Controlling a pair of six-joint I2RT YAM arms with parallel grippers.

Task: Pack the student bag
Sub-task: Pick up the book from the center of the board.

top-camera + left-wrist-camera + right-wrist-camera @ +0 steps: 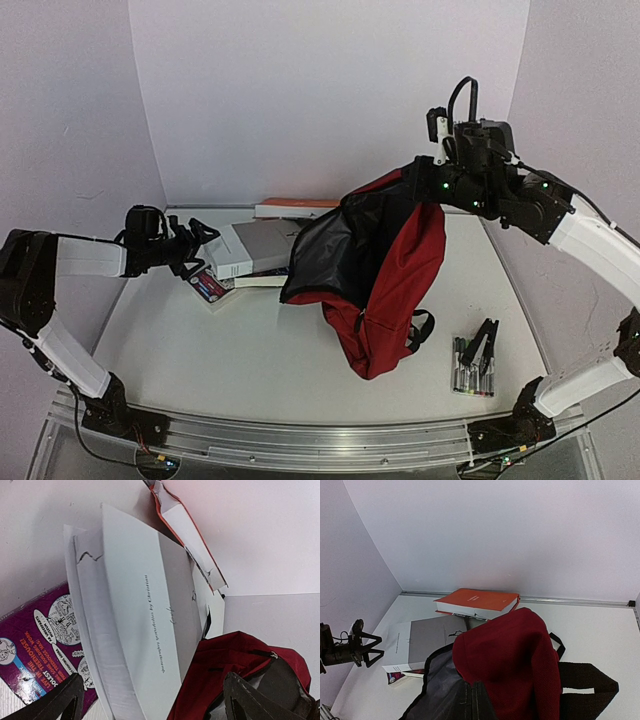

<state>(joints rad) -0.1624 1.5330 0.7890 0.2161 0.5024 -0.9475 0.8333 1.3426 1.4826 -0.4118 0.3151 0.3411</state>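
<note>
Left tool [207, 243] spread open, empty; right tool [428, 185] clamped on top of bag [400, 270], which hangs over tabletop [250, 350], mouth gaping. I judge packing barely begun: grey book [255, 245], orange book [295, 207], pens [472, 365] all outside. Left arm stretched low toward grey book; right arm raised high.

You have two arms on view, left arm [62, 258] and right arm [592, 232]: white shells over the long links, black housings at the joints. Green lights [441, 187] dot the right wrist; a black cable [462, 95] loops above it, beside a white bracket [440, 150]. The left gripper [379, 646] has black wedge-shaped fingers [62, 702]. Black bases [105, 402] are bolted to an aluminium rail [300, 445] at the table's near edge.
</note>
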